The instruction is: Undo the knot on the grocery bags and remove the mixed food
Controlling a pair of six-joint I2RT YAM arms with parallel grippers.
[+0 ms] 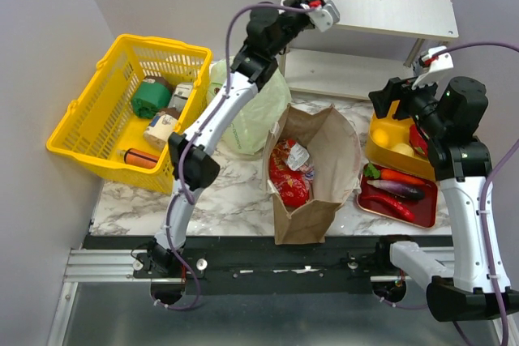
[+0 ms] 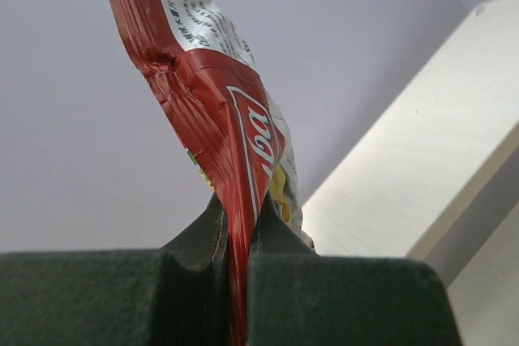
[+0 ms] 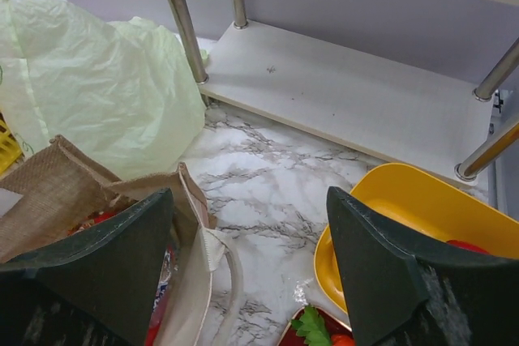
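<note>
Left hand (image 2: 238, 224) tight on snack packet (image 2: 207, 111) — lettering (image 2: 256, 134) only in wrist view

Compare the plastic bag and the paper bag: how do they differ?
The plastic bag is pale green, thin and crumpled; the paper bag is brown and stiff. The paper bag gapes open, showing red packets; the plastic bag's contents cannot be seen. Both sit on the marble table.

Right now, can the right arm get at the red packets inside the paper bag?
Probably yes. The right end effector is open and empty beside the paper bag, whose mouth gapes over the red packets. The left end effector is up by the shelf, shut on a lifted packet.
</note>
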